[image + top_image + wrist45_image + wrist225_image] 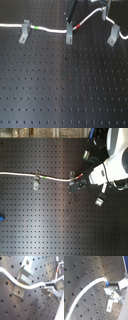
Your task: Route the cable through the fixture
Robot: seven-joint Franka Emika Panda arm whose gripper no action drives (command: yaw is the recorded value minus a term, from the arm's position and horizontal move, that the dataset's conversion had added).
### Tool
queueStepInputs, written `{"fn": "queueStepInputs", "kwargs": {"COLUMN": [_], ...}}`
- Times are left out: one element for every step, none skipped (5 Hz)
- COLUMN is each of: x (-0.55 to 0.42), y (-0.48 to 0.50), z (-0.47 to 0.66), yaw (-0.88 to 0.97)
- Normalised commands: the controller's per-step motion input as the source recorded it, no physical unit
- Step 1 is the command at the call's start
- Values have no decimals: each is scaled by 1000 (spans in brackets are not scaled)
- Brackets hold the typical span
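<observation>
The white cable comes in from the first exterior view's left and passes the left metal clip. Its green band lies just past that clip. It runs on to the middle clip, with its red band just beyond, then rises toward my gripper's fingers. My gripper is shut on the cable well to the right of the middle clip. It also shows in the second exterior view. In the first wrist view the cable crosses a clip and enters the fingers.
A further clip stands at the first exterior view's right. The black perforated board bears all the clips. A small blue object lies at the second exterior view's left edge. The white arm fills the second exterior view's upper right.
</observation>
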Motion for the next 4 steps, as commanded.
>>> {"fn": "queueStepInputs", "kwargs": {"x": [164,212,235,182], "y": [62,-193,-309,-306], "z": [-94,-149,-163,-141], "yaw": [0,-17,-91,-97]}}
